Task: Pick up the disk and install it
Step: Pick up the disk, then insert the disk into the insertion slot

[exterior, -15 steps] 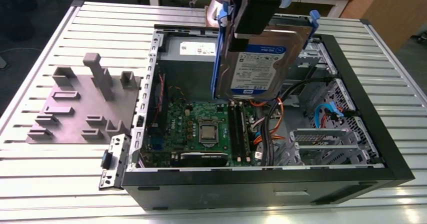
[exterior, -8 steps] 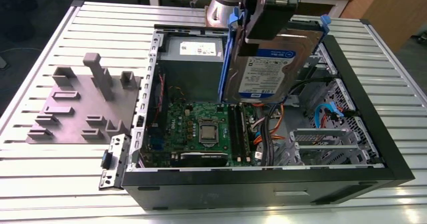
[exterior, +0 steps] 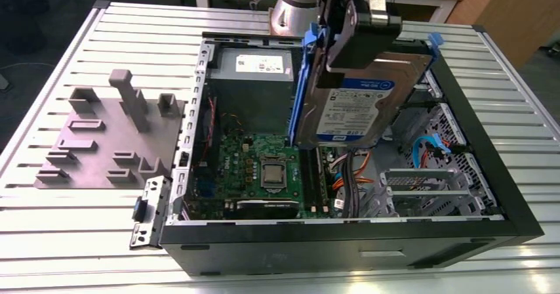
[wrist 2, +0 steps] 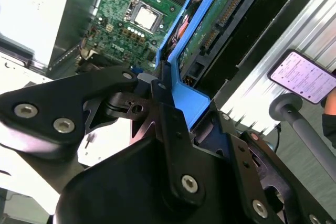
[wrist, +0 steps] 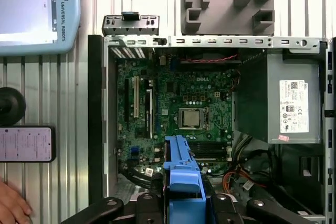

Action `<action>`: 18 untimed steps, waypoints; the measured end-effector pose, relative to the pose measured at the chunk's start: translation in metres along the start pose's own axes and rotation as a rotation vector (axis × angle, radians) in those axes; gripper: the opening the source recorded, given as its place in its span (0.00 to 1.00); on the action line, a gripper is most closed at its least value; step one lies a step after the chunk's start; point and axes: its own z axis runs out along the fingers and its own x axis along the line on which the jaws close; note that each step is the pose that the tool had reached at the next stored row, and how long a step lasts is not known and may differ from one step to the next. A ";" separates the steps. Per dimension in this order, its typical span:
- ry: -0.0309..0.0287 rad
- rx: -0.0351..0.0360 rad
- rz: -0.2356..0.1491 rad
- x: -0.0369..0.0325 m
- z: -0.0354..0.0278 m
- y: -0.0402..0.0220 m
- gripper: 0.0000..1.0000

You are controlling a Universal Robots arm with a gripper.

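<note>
Gripper (exterior: 348, 59) clamps disk (exterior: 360, 110) — top covered.

Obstructions and cropping being recorded.
In the exterior view, the disk (exterior: 359, 104) is screening part of the computer case (exterior: 350, 245) interior behind it, and the picture's top edge is cropping the pincer (exterior: 337, 71) clamping it. In the first wrist view, the picture's edges are cutting off a hand (wrist: 10, 203), a phone (wrist: 26, 144) and the disk's near end.
</note>
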 end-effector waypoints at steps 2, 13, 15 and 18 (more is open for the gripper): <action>0.0002 0.0000 0.000 0.0037 0.0002 -0.0010 0.37; 0.0006 -0.0001 0.000 0.0095 0.0008 -0.0315 0.37; 0.0005 -0.0001 0.000 0.0140 0.0010 -0.0331 0.37; 0.0006 -0.0001 0.000 0.0209 0.0014 -0.0349 0.37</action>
